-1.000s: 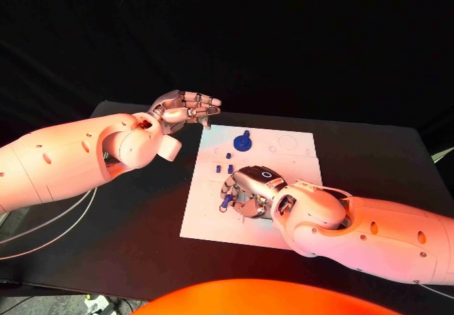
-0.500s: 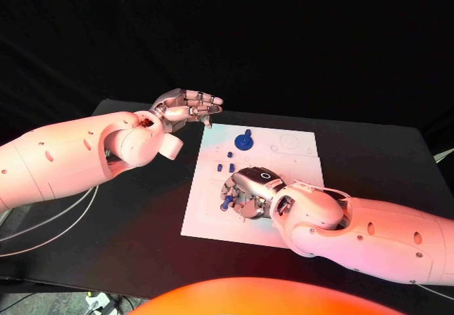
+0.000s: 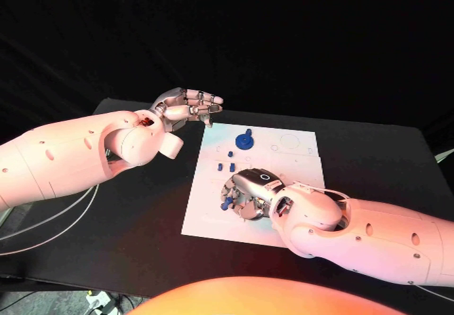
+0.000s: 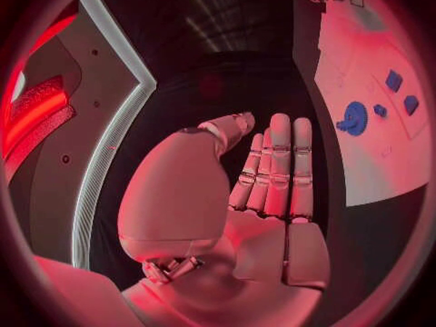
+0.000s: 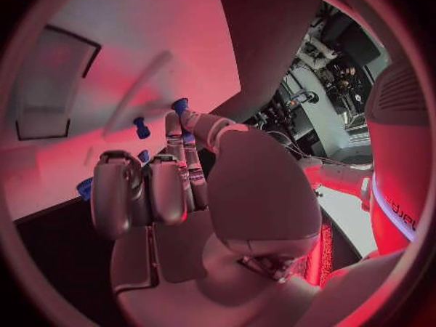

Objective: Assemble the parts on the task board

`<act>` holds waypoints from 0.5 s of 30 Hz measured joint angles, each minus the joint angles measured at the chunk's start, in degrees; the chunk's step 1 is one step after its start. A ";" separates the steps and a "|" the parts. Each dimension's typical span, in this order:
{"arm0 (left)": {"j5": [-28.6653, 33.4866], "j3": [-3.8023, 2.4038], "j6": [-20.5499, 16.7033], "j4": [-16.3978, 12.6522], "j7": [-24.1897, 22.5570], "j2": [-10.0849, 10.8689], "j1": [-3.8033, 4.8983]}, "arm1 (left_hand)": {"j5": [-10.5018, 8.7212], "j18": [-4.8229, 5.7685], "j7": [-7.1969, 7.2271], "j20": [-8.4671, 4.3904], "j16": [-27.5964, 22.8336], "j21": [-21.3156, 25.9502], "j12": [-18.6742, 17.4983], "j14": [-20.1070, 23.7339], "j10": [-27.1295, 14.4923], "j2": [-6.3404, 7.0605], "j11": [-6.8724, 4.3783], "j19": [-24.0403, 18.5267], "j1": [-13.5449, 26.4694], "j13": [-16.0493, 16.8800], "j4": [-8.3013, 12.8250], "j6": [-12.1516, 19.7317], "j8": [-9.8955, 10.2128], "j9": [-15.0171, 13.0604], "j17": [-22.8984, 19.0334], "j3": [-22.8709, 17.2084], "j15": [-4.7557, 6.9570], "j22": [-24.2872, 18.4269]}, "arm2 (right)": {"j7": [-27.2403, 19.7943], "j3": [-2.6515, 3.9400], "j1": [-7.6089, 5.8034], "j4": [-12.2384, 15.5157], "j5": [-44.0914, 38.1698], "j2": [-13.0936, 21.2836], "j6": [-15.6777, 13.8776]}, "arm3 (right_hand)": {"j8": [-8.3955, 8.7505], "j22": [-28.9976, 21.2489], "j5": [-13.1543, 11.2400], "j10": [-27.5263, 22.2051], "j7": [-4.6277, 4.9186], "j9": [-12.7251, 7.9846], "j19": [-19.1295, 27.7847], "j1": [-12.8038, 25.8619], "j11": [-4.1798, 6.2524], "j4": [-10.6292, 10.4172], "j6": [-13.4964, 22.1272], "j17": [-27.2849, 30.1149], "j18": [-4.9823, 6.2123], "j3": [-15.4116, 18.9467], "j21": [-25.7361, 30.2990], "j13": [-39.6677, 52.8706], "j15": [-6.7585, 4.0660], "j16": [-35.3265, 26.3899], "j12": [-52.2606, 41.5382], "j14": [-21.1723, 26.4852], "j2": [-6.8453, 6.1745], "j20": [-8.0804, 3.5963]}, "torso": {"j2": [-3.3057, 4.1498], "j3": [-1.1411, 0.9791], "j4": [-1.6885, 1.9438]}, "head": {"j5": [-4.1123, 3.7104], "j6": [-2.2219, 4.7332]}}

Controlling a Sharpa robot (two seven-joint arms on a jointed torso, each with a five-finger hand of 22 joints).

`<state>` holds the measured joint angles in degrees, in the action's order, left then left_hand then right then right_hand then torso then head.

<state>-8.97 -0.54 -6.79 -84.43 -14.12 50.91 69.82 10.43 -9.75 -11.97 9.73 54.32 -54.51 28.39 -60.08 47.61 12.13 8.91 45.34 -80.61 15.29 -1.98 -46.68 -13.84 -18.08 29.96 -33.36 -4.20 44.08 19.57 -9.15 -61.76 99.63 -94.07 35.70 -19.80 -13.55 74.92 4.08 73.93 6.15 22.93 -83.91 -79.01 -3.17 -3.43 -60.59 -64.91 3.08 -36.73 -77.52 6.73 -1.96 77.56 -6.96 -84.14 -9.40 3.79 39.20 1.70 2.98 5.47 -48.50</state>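
Silver fingers curl over the near half of the white board (image 3: 208,210): our right hand (image 3: 248,195) pinches a small blue piece (image 3: 225,205) at its fingertips, well above the surface. In the right wrist view the blue piece (image 5: 180,106) sits at the fingertips, held clear of the board (image 5: 109,87), which we take as lining it up for a socket. Just beyond the hand, small blue pegs (image 3: 224,165) stand on the board, and farther up a round blue wheel (image 3: 244,141) sits in place. Our left hand (image 3: 187,105) hangs off the board's far corner above the black counter (image 3: 142,223), fingers together, thumb apart, holding nothing; we reckon it's parked clear to leave room.
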 measured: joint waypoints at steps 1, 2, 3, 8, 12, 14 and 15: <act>0.00 0.00 0.00 0.00 0.00 0.00 0.00 | 0.00 0.00 0.00 0.00 0.00 0.00 0.00 0.00 0.00 0.00 0.00 0.00 0.00 0.00 0.00 0.00 0.00 0.00 0.00 0.00 0.00 0.00 | 0.01 0.00 0.02 -0.06 -0.05 -0.03 0.01 | 0.00 0.00 -0.01 0.02 -0.06 0.00 0.00 0.07 0.02 0.13 -0.06 0.05 -0.01 -0.05 0.00 0.00 0.00 0.00 0.00 0.00 -0.07 0.00 | 0.00 0.00 -0.01 | 0.01 0.00; 0.00 0.00 0.00 0.00 0.00 0.00 0.00 | 0.00 0.00 0.00 0.00 0.00 0.00 0.00 0.00 0.00 0.00 0.00 0.00 0.00 0.00 0.00 0.00 0.00 0.00 0.00 0.00 0.00 0.00 | 0.05 0.00 0.03 -0.13 -0.11 -0.08 0.03 | 0.00 0.00 -0.02 0.10 -0.07 0.00 0.00 0.07 0.10 0.21 -0.07 0.06 0.00 -0.13 0.00 0.00 0.00 0.00 0.00 0.00 -0.06 0.00 | 0.00 0.01 -0.01 | 0.01 -0.01; 0.00 0.00 0.00 -0.01 0.00 0.01 0.00 | 0.00 0.00 0.00 0.00 0.00 0.00 0.00 0.00 0.00 0.00 0.00 0.00 0.00 0.00 0.00 0.00 0.00 0.00 0.00 0.00 0.00 0.00 | 0.11 0.00 0.05 -0.21 -0.20 -0.12 0.03 | 0.00 0.00 -0.02 0.11 -0.07 0.01 0.00 0.14 0.10 0.28 -0.07 0.06 0.00 -0.20 0.00 0.01 0.00 0.00 0.01 0.00 -0.14 0.00 | 0.00 0.01 -0.01 | 0.01 -0.01; 0.00 0.00 0.00 -0.03 0.00 0.05 0.00 | 0.00 0.00 0.00 0.00 0.00 0.00 0.00 0.00 0.00 0.00 0.00 0.00 0.00 0.00 0.00 0.00 0.00 0.00 0.00 0.00 0.00 0.00 | 0.47 -0.02 0.13 -0.41 -0.74 -0.31 0.04 | -0.01 0.00 -0.13 0.43 -0.08 0.01 0.00 0.23 0.41 0.28 -0.08 0.21 0.00 -0.20 0.00 0.11 0.00 0.00 0.22 0.00 -0.20 0.00 | 0.00 0.01 0.02 | -0.04 0.01; 0.00 0.00 0.00 -0.04 0.00 0.09 0.00 | 0.00 0.00 0.00 0.00 0.00 0.00 0.00 0.00 0.00 0.00 0.00 0.00 0.00 0.00 0.00 0.00 0.00 0.00 0.00 0.00 0.00 0.00 | 0.79 -0.02 0.21 -0.57 -1.43 -0.60 0.04 | -0.01 -0.01 -0.13 0.75 -0.08 0.02 0.00 0.53 0.55 0.28 -0.09 0.22 0.00 -0.19 0.00 0.12 0.00 0.00 0.22 0.00 -0.18 0.00 | 0.00 0.01 0.03 | -0.08 0.01; 0.00 0.00 0.00 -0.05 0.00 0.11 0.00 | 0.00 0.00 0.00 0.00 0.00 0.00 0.00 0.00 0.00 0.00 0.00 0.00 0.00 0.00 0.00 0.00 0.00 0.00 0.00 0.00 0.00 0.00 | 0.93 -0.03 0.26 -0.63 -1.72 -0.75 0.04 | -0.01 -0.01 -0.17 0.81 -0.08 0.02 0.00 0.68 0.61 0.31 -0.08 0.41 0.00 -0.22 0.00 0.12 0.00 0.00 0.22 0.00 -0.02 0.00 | 0.01 0.01 0.03 | -0.09 0.01; 0.00 0.00 0.00 -0.05 0.00 0.11 0.00 | 0.00 0.00 0.00 0.00 0.00 0.00 0.00 0.00 0.00 0.00 0.00 0.00 0.00 0.00 0.00 0.00 0.00 0.00 0.00 0.00 0.00 0.00 | 1.00 -0.05 0.30 -0.68 -1.87 -0.86 0.04 | -0.01 -0.01 -0.23 0.82 -0.08 0.01 0.00 0.70 0.61 0.61 -0.08 0.57 0.00 -0.20 0.00 0.14 0.00 0.00 0.44 0.00 -0.01 0.00 | 0.01 0.01 0.03 | -0.09 -0.02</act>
<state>-8.97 -0.54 -6.80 -84.48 -14.12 51.02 69.82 10.43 -9.74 -11.97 9.73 54.32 -54.51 28.39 -60.08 47.61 12.12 8.91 45.34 -80.61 15.30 -1.98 -46.68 -13.84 -18.08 29.96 -33.36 -4.20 44.08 20.57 -9.20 -61.45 98.95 -95.93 34.84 -19.77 -13.56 74.91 3.84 74.75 6.07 22.94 -83.91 -78.31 -2.56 -2.82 -60.67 -64.34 3.08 -36.94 -77.52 6.87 -1.95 77.56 -6.52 -84.14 -9.41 3.79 39.21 1.71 3.01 5.38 -48.53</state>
